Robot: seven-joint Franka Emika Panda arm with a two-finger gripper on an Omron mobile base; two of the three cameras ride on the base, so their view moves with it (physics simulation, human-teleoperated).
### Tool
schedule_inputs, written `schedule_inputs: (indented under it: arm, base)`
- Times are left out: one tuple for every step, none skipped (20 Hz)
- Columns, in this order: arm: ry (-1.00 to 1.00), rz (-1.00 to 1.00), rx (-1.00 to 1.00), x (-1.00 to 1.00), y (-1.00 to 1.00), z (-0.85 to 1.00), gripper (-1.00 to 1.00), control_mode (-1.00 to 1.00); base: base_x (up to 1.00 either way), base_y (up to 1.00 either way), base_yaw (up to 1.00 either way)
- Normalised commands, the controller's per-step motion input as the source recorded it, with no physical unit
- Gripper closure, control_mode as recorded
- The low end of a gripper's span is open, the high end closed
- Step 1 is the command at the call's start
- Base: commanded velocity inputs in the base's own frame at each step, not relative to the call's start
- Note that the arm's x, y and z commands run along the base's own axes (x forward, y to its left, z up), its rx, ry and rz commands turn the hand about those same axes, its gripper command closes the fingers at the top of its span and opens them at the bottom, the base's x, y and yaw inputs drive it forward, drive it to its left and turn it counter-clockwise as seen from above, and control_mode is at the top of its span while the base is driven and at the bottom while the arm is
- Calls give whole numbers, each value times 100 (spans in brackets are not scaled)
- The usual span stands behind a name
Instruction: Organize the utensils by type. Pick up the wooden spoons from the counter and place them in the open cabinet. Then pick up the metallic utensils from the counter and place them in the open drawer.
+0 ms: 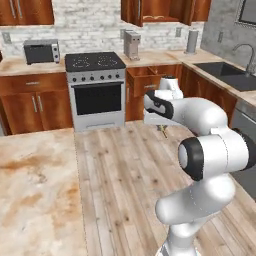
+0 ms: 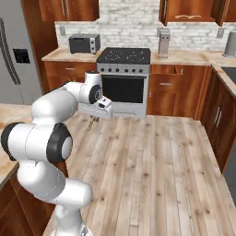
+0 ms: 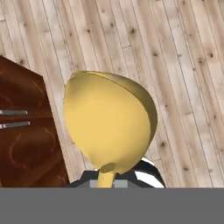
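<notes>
A pale wooden spoon (image 3: 107, 122) has its bowl close to the hand camera, with the plank floor behind it. My gripper (image 3: 109, 178) is shut on its handle just below the bowl. From the base, the gripper (image 1: 162, 127) points down over the floor in front of the stove, and a thin bit of the spoon (image 1: 163, 133) hangs beneath it. The right base view has the gripper (image 2: 95, 118) low beside the oven door. The open cabinet (image 1: 154, 14) is high on the back wall. The open drawer (image 1: 143, 79) juts out right of the stove.
A stove (image 1: 96, 87) stands at the back wall, with a toaster oven (image 1: 41, 51) to its left and a coffee machine (image 1: 132, 44) to its right. A marble island counter (image 1: 35, 190) lies near left. A sink (image 1: 231, 74) is on the right counter, a fridge (image 2: 14, 55) far left.
</notes>
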Motion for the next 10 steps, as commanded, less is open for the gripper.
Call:
schedule_inputs:
  arm:
    - [0,0,0,0,0,0,100,100]
    - [0,0,0,0,0,0,100,100]
    - [0,0,0,0,0,0,100,100]
    - [0,0,0,0,0,0,100,100]
    - [0,0,0,0,0,0,100,100]
    - [0,0,0,0,0,0,100,100]
    - [0,0,0,0,0,0,100,100]
    - [0,0,0,0,0,0,100,100]
    - [0,0,0,0,0,0,100,100]
    - [0,0,0,0,0,0,100,100]
  base:
    - [56,-10,-60]
    - [79,0,-46]
    - [92,0,-29]
    - [100,3,-6]
    - [100,0,0]
    - [100,0,0]
    - [100,0,0]
    - [100,0,0]
    - [100,0,-2]
    - [100,0,-4]
